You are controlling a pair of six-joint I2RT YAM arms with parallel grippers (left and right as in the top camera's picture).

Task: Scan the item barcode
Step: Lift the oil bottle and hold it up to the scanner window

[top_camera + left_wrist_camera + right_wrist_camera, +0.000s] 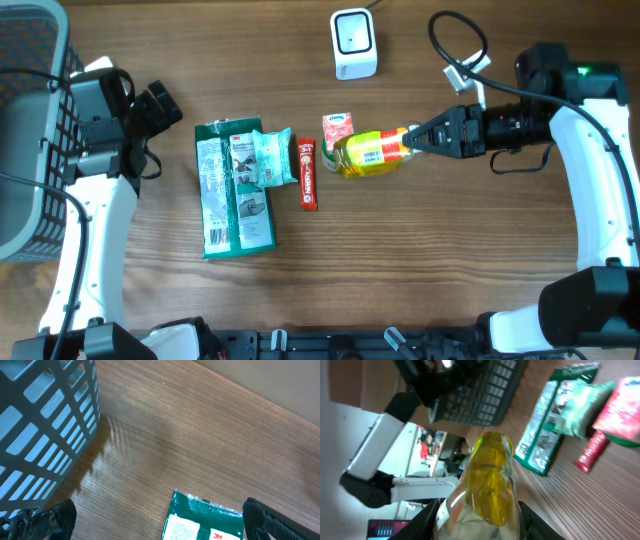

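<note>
**Right gripper has the bottle, label up, scanner not reached yet**

Right gripper [418, 137] is clamped partway shut around the cap end of the yellow bottle [368, 152], so the body sticks straight out past the fingertips, lying sideways. The white barcode label faces up in the overhead view. My guess is that's the point of the hold: grab the neck and the label stays uncovered for the reader. In the wrist view it looks lifted off the surface [450, 260], but I can't say for sure.

Just past the bottle's far end is a small tissue pack [337, 127], then a red stick [309, 173], then a teal packet [272, 158] lying on a big green pack [225, 195]. All flat and loosely in a row, probably waiting their turn.

The white scanner [353, 42] sits off to the gripper's side, well apart from the bottle, so the label needs turning toward it.

Farthest out, the left gripper [168, 110] hangs wide open holding nothing, next to the grey basket [30, 130].

Count: one bottle, one tissue pack, one round green object under it, one red stick, one teal packet, one green pack, one scanner, one basket, two grippers.
</note>
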